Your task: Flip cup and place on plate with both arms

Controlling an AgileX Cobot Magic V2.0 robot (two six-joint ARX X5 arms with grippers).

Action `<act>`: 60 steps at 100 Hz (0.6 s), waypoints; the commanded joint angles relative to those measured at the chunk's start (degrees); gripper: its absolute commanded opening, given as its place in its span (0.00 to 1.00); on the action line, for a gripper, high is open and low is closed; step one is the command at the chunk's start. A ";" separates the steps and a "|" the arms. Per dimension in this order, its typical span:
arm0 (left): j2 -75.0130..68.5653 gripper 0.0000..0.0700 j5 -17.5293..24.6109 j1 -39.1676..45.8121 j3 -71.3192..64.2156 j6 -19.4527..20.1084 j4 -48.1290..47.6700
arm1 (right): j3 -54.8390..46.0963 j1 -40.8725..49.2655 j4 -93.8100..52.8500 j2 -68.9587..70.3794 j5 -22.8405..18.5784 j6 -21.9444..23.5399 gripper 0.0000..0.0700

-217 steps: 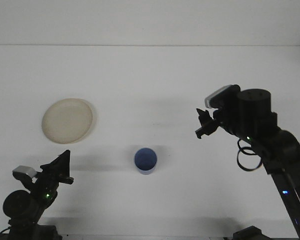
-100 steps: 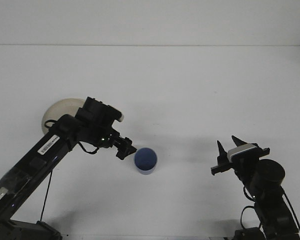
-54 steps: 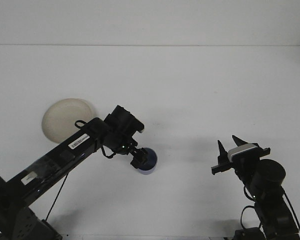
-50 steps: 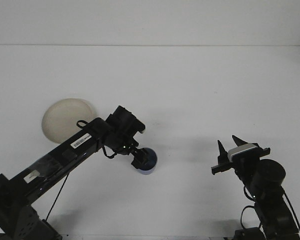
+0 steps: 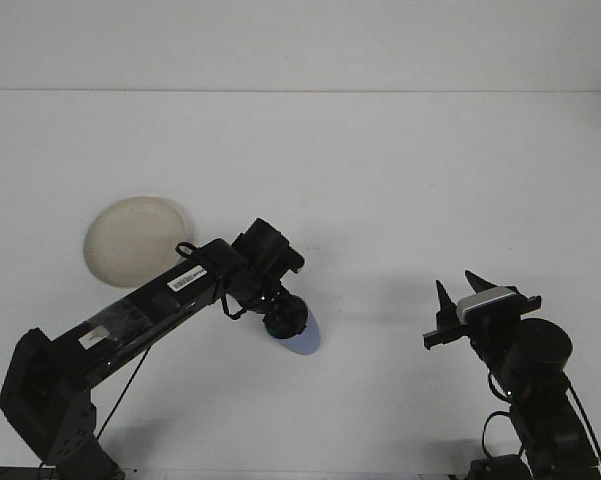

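Front view over a plain white surface (image 5: 380,180). Left claw (image 5: 285,318), black, at the end of a long black arm (image 5: 150,310) reaching in diagonally from the lower left corner; clamped on a small pale blue plastic cup (image 5: 302,338), which protrudes just below and to the right of that claw, tilted, with only its lower pale portion visible beyond the dark fingers. Exact finger contact on the cup rim hidden by the claw body. Round cream-coloured shallow plate (image 5: 132,241) up and to the left of the left claw, well apart from it, partly overlapped at its right edge by the left arm's upper housing; bare of any object. Right claw (image 5: 456,293) far to the right of the cup, well apart, pointing upward from a folded black arm (image 5: 535,400) near the lower right corner; two pointed black fingers spread apart, nothing between them, a small grey-white camera block (image 5: 485,302) mounted just behind.
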 commanded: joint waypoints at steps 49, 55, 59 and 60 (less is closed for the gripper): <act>-14.34 0.02 -7.93 12.74 10.45 0.28 -9.18 | 0.44 0.09 0.26 0.22 -0.07 0.76 0.49; -16.26 0.02 -9.11 16.70 12.04 0.39 -10.45 | 0.44 0.09 0.13 0.22 -0.07 0.76 0.49; -17.29 0.02 -9.20 19.61 12.96 0.68 -11.10 | 0.44 0.09 0.13 0.22 -0.07 0.76 0.49; -17.53 0.02 -9.22 20.41 13.16 0.68 -11.21 | 0.44 0.09 0.13 0.22 -0.07 0.76 0.49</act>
